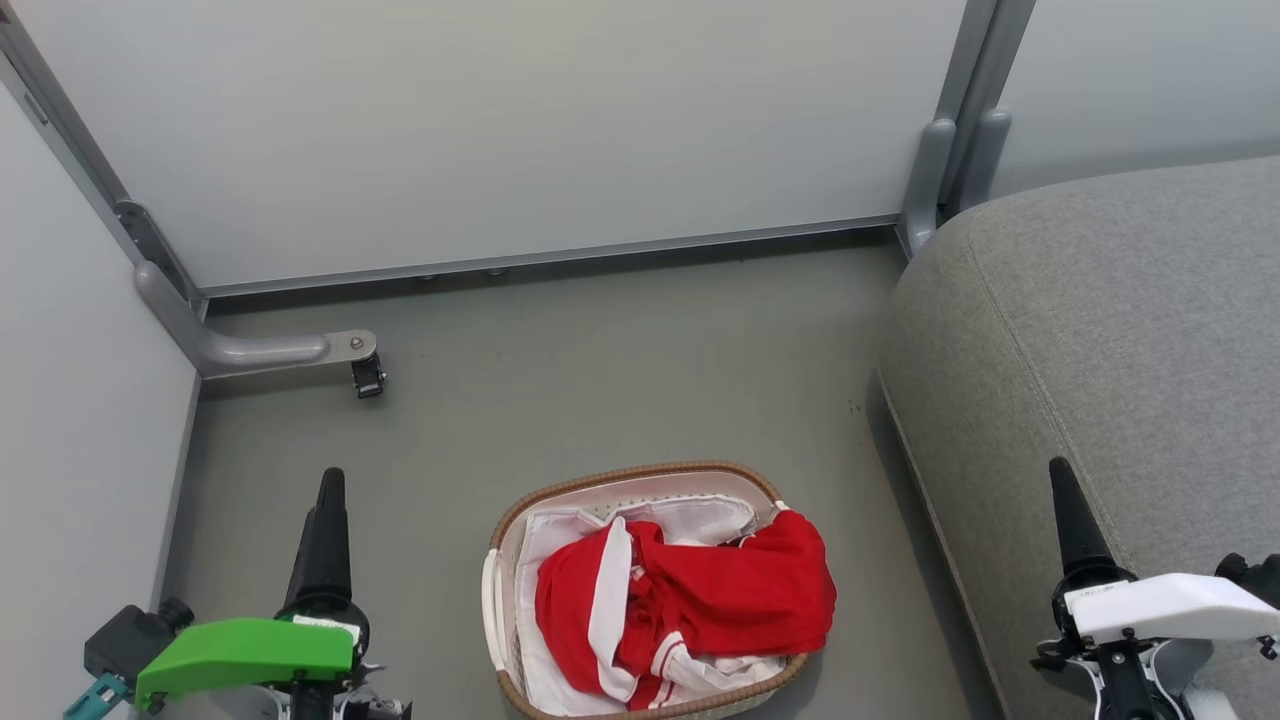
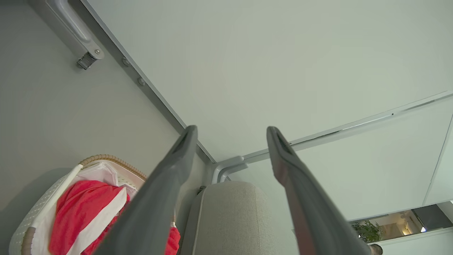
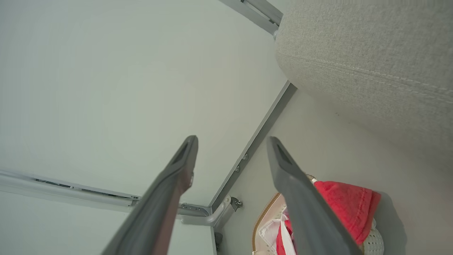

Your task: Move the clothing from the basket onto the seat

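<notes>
left pincer (image 2: 231, 131) and right pincer (image 3: 231, 141) gape wide, empty, flanking the basket (image 1: 640, 468). all the red clothing (image 1: 720, 590) lies in the basket, none on the seat (image 1: 1100, 330) right of it; every piece looks left to move.

The left gripper (image 2: 231, 130) holds its jaws spread wide and empty. The right gripper (image 3: 231, 139) is equally wide and empty. A green wrist housing (image 1: 245, 650) sits behind the left jaws, and a white wrist housing (image 1: 1170, 605) behind the right.
</notes>
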Robot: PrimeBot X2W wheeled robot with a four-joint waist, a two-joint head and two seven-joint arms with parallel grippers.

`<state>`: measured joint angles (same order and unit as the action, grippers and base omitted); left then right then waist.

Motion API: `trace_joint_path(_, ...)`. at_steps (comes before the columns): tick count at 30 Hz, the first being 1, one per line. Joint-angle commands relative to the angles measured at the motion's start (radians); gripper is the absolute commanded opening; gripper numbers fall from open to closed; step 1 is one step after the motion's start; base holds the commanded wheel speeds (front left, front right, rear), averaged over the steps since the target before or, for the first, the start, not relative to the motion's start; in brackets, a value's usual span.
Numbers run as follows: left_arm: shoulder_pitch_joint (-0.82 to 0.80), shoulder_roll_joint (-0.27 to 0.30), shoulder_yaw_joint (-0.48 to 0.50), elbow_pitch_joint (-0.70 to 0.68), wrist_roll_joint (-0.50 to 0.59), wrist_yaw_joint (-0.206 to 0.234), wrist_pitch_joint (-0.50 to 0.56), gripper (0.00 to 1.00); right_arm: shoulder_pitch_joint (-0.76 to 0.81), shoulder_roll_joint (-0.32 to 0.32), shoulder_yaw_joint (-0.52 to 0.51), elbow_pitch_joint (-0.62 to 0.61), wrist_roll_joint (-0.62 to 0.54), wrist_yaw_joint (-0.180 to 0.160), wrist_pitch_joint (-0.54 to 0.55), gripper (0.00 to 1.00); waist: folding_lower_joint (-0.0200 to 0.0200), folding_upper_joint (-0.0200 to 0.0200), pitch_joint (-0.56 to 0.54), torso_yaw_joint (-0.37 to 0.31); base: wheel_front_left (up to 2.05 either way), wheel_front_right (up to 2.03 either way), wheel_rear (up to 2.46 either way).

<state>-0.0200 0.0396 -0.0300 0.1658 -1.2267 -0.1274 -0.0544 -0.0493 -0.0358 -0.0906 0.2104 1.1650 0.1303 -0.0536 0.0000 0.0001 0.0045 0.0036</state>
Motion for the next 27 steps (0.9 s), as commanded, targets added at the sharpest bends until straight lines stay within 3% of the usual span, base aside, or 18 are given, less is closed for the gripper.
trace_joint_path(1,0.002,0.007,-0.001,-0.019,0.041,0.002,-0.011,1.0,0.003,-0.008,0.004,-0.021,-0.042,0.0,-0.01,1.0,0.0,-0.0001,0.0,0.0,0.0,0.0,0.0)
trace_joint_path(13,0.025,0.008,-0.026,-0.024,0.251,0.021,-0.05,1.0,0.017,-0.01,0.045,-0.052,-0.312,0.0,-0.05,1.0,0.0,-0.0001,0.002,0.002,0.0,0.0,0.0)
trace_joint_path(27,0.045,0.01,-0.077,-0.007,0.482,0.046,-0.09,1.0,0.027,-0.012,0.081,-0.04,-0.491,0.0,-0.09,1.0,0.0,-0.0001,0.004,0.008,0.0,0.0,0.0)
